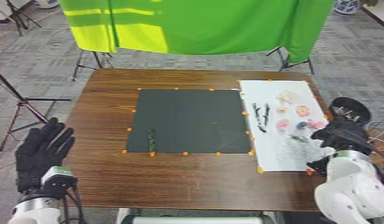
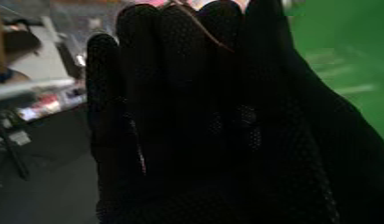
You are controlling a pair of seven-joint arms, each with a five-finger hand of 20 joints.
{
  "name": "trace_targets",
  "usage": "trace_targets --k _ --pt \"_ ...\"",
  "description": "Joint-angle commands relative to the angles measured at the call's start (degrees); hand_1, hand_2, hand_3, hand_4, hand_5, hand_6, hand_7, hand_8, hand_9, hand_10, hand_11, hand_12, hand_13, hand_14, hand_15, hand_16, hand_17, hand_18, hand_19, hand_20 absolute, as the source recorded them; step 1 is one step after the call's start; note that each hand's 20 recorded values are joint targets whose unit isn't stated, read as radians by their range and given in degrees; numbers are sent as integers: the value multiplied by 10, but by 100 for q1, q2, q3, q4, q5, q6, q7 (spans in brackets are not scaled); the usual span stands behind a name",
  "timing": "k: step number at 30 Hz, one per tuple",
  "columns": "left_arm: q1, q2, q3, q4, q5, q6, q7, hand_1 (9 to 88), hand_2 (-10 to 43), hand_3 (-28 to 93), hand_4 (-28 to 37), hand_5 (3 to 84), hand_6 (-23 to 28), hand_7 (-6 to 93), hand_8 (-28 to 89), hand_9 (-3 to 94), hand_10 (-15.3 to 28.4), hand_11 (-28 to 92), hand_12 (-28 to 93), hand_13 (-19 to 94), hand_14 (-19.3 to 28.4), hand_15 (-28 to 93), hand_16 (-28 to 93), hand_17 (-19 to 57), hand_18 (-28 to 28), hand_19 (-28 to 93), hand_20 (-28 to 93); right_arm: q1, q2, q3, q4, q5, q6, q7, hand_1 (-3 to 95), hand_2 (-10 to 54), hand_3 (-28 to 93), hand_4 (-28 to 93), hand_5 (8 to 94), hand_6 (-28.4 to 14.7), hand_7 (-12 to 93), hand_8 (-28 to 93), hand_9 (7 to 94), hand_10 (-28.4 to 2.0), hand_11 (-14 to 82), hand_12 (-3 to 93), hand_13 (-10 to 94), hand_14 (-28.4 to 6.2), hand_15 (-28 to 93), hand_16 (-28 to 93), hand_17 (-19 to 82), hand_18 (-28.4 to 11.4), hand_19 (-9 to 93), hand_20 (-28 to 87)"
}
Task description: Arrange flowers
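**Pink flowers, right of the dark mat**

Lay on white paper, beside dark twigs. Had a green stem on the mat. Had left robot hand open left of it, right robot hand partly closed right of it, thin stem across fingers, grip unclear.

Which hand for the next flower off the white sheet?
Right, I'd say: the right hand is at the white sheet, close to the flowers. The left hand is at the left edge of the table, left of the dark mat.
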Motion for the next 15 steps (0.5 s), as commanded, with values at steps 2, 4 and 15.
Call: trace_targets --k 2,4,15 --pt "70 -13 17 -7 10 -41 -59 277 184 699 -283 435 102 156 -89 335 160 294 97 251 173 448 -95 -69 160 401 92 197 273 -137 -449 -66 357 -56 538 -95 767 -281 842 1 280 64 903 -118 115 361 718 -88 292 360 250 -182 582 177" --pt "100 -4 1 -20 2 -31 -61 277 184 699 -283 435 102 156 -89 335 160 293 97 251 173 448 -95 -69 160 401 92 300 293 -219 -502 89 335 -110 536 -95 771 -278 844 1 281 67 905 -120 117 363 719 -90 294 360 251 -181 585 176" --pt "132 27 6 -39 57 2 -161 276 184 700 -283 436 102 155 -89 335 159 293 98 251 173 447 -95 -69 160 401 92 2029 -76 -1915 -265 385 391 -198 479 -95 816 -188 837 -6 322 99 908 -124 164 384 720 -103 358 367 250 -193 645 181"
